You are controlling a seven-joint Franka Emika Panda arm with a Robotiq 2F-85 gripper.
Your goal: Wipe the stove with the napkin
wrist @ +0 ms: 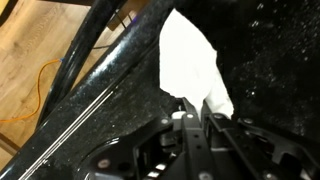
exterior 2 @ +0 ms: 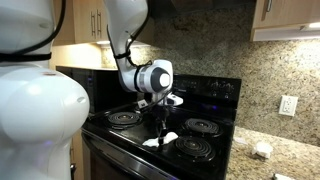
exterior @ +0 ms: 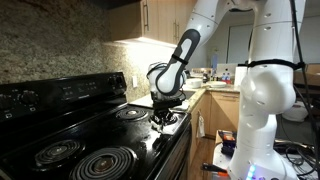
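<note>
Napkin (wrist: 188, 58): thin white paper, very light, soft, wrinkled; judged easy to tear, and likely to slip from a pinch if you drag hard. Fingers (wrist: 214, 122) of the gripper (exterior 2: 163, 128) are together, clamped on 1 end of it; the rest lies spread on the glossy black top of the stove (exterior 2: 215, 95), just ahead of the fingertips in the wrist view. Hold judged adequate; a deeper bite would bunch more paper under the tips. Use light downward pressure; paper gives no cushion. Edges: front edge (wrist: 100, 75) of the stove runs diagonally just to 1 side of the fingers, with wooden floor (wrist: 35, 80) beyond; avoid sweeping that way. Open room: smooth black strip under the fingers, flanked by 2 coil burners, left burner (exterior 2: 125, 118) and right burner (exterior 2: 195, 148); their raised rings could snag the paper.
</note>
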